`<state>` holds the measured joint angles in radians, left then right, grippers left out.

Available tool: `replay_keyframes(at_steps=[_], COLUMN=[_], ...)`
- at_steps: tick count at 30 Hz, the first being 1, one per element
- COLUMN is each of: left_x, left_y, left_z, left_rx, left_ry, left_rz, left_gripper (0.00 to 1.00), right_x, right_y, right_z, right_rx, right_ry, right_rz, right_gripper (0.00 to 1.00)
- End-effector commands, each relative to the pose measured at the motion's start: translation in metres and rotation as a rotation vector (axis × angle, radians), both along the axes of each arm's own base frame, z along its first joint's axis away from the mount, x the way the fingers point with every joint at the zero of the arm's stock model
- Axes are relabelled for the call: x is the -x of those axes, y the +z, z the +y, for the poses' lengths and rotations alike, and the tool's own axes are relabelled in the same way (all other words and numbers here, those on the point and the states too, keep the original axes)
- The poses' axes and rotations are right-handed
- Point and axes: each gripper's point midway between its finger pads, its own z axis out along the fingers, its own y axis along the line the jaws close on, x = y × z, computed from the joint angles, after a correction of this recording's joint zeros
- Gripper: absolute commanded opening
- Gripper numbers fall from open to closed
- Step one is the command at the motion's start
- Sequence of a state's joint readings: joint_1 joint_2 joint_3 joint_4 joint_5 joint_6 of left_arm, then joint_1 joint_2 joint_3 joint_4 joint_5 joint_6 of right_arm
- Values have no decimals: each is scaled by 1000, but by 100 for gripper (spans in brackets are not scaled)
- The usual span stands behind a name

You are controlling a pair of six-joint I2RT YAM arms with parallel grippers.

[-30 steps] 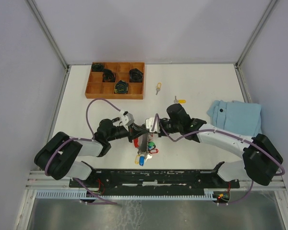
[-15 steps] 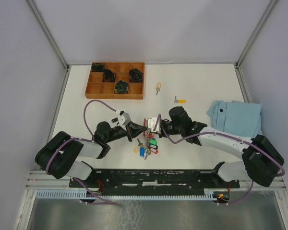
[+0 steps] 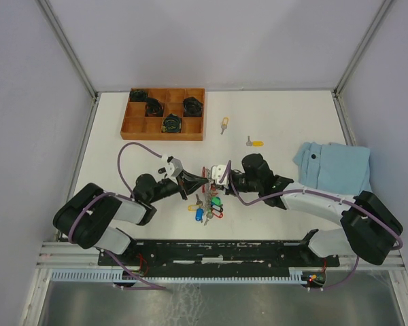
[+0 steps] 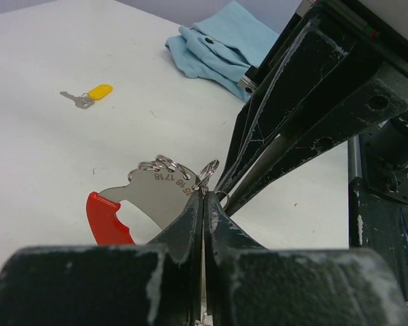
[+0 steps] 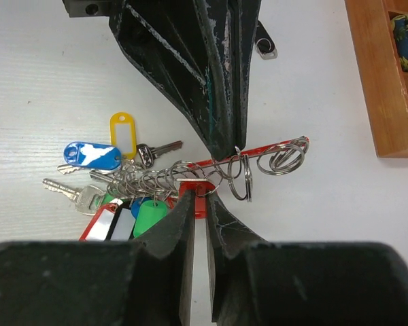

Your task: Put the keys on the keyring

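Note:
The keyring (image 3: 207,202) is held up over mid-table between my two grippers, a bunch of rings with blue, green, red and yellow tags (image 5: 115,183) on a red strap (image 5: 258,151). My left gripper (image 3: 196,182) is shut on a thin ring (image 4: 205,178) next to a silver plate with a red end (image 4: 109,217). My right gripper (image 3: 211,182) faces it and is shut on the strap's red end (image 5: 196,191). Two loose keys with yellow tags lie further back, one (image 3: 224,124) near the tray and one (image 3: 254,143) to its right, which also shows in the left wrist view (image 4: 90,95).
A wooden compartment tray (image 3: 163,113) with dark objects stands at the back left. A folded blue cloth (image 3: 333,166) lies on the right. A small black piece (image 5: 265,46) lies beside the left gripper's fingers.
Both grippers kept their hold at the keyring. The left arm shifted slightly, and the hanging tags swung a little to the left and nearer the grippers.

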<state>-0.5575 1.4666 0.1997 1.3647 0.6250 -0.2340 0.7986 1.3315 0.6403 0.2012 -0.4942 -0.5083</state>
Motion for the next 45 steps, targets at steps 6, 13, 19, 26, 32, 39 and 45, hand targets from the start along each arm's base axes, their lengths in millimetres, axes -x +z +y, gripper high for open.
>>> replay_keyframes(at_steps=[6, 13, 19, 26, 32, 39, 45], left_x=[-4, -6, -7, -7, -7, -7, -6], left_y=[37, 33, 31, 32, 31, 33, 31], left_z=[1, 1, 1, 1, 1, 1, 1], left_rx=[105, 98, 95, 97, 95, 98, 96], left_ry=[19, 23, 29, 33, 34, 33, 30], left_rz=[-97, -95, -89, -93, -91, -93, -89], left_gripper=[3, 3, 3, 3, 3, 3, 3], right_x=[-7, -9, -11, -11, -17, -23, -23], right_y=[18, 24, 28, 33, 41, 45, 45], right_z=[8, 7, 6, 5, 5, 5, 7], right_rx=[-80, -106, -132, -163, -216, -254, -263], right_ry=[-32, -62, -128, -200, -270, -329, -323], right_rz=[-27, -24, 48, 145, 186, 216, 220], right_gripper=[20, 33, 37, 38, 38, 36, 28])
